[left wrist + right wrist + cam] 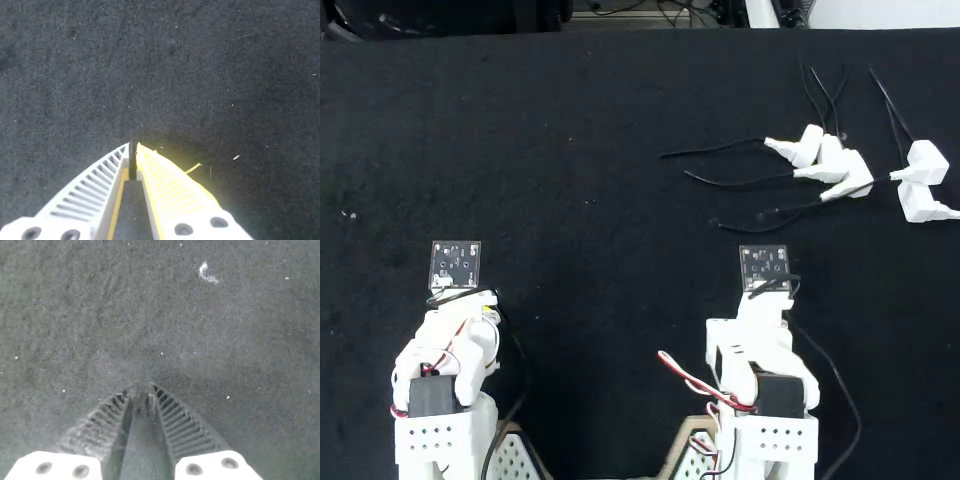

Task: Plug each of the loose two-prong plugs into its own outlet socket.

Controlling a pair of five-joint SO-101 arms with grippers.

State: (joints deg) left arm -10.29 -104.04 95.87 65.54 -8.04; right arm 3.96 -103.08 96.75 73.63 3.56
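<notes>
- Closest in, the left fingers [95, 185], one white and one tinted yellow, are clenched tip to tip over bare black cloth, with nothing between them.
- The right fingers [185, 425] are the same: tips pressed together, grasping nothing, dark cloth beneath.
- From above, both arms sit folded back at the near edge of the bench [570, 150], the left arm [445, 350] well apart from the right arm [760, 350].
- Wide open black surface runs ahead of the left arm to the bench's far edge.
- The white plug and socket pieces lie out at the far right: a cluster of three [830, 162] touching one another, and a pair [922, 180] just beside them.
- Which pieces are plugs and which are sockets, I cannot tell.
- Thin black cords [720, 150] trail from the cluster toward the middle of the bench.
- Every piece is well apart from both sets of fingers, on the right arm's side.
</notes>
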